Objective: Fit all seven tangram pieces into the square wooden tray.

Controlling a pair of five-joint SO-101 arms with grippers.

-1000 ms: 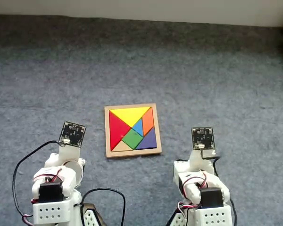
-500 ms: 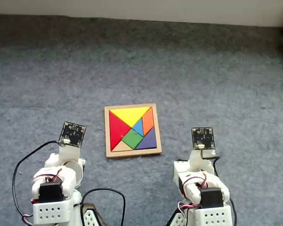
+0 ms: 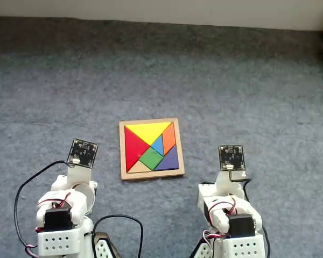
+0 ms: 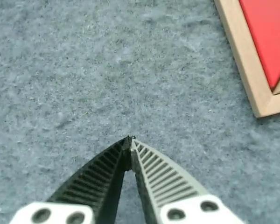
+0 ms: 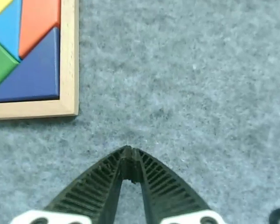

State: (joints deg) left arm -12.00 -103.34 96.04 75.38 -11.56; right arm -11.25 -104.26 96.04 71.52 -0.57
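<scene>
Square wooden tray [image 3: 121, 150] lies flat on the grey carpet [image 3: 231, 80], mid-table, between the two arms and a little ahead of them. Seven pieces sit inside it, edge to edge: yellow triangle [image 3: 149, 131] along the far side; red triangle [image 3: 133, 149] on the left; small light-blue triangle [image 3: 158, 145] and green square [image 3: 150, 158] at the centre; orange parallelogram [image 3: 169, 138] on the right; indigo triangle [image 3: 169, 159] in the near right corner; tan triangle [image 3: 139, 167] along the near edge. No gaps show between them; whether every piece is pressed fully down I cannot tell.

Left gripper [image 4: 129, 142]: jaws closed tip to tip, nothing between them; it hangs over bare carpet just off the tray's near left corner. Right gripper [image 5: 129, 150]: jaws likewise closed and empty; it is over carpet just off the near right corner. Neither touches the tray.

Judgement: the fill looks done; the risks now come from the arms, not the pieces.
- Both claws sit near a tray corner; a low sweep inward could catch the rim and shove or tip the tray, and loose pieces would jump out.
- A closed tip dragged over the top could lift an edge of the tan or indigo piece, the two nearest the arms.
- The tray rests unfixed on carpet; a nudge would turn it, and any later pick would be misaligned.
</scene>
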